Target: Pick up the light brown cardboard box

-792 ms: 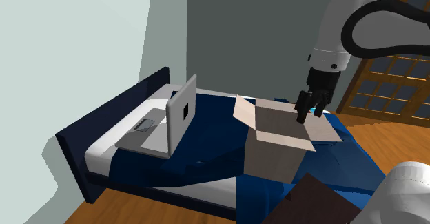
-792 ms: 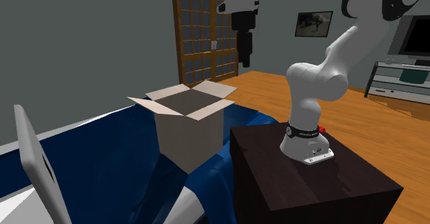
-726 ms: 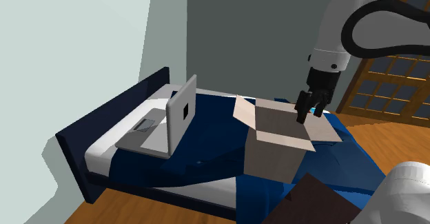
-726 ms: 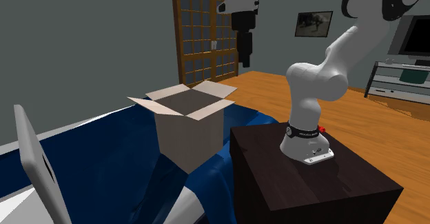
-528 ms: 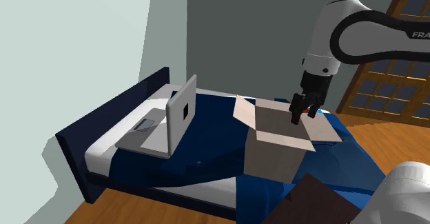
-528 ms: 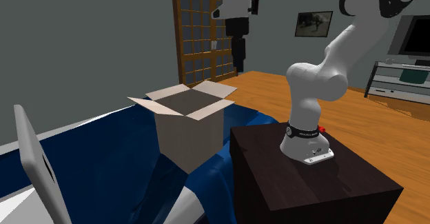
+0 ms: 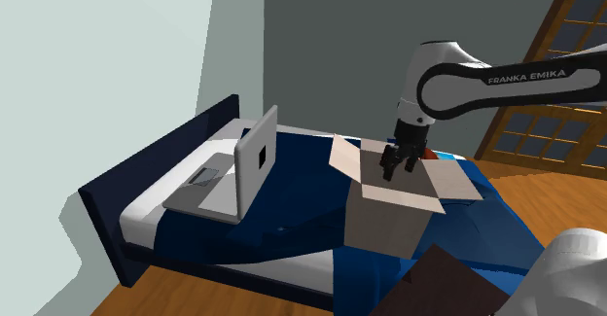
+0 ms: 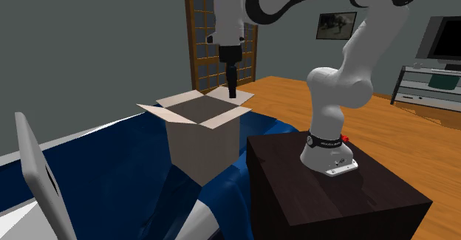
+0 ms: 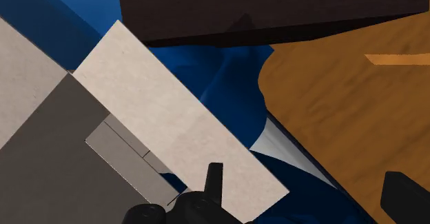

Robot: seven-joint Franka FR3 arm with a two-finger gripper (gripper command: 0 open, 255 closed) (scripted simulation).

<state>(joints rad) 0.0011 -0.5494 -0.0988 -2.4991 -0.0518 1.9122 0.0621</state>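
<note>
Tool (image 7: 400, 170) lowered, now over cardboard box (image 7: 384, 223)

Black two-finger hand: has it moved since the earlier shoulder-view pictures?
Yes. The black two-finger hand has shifted toward the shoulder view's left and lower, and is now over the mouth of the open light-brown cardboard box.

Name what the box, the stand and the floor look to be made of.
Box: pale beige, matte, faintly speckled, with thin flaps folded open; it reads as cardboard.
Stand: very dark brown, flat and dull with faint streaks; perhaps stained wood, though the look leaves it open.
Floor: orange-brown with grain lines and a plank seam; most likely wood boards.
</note>
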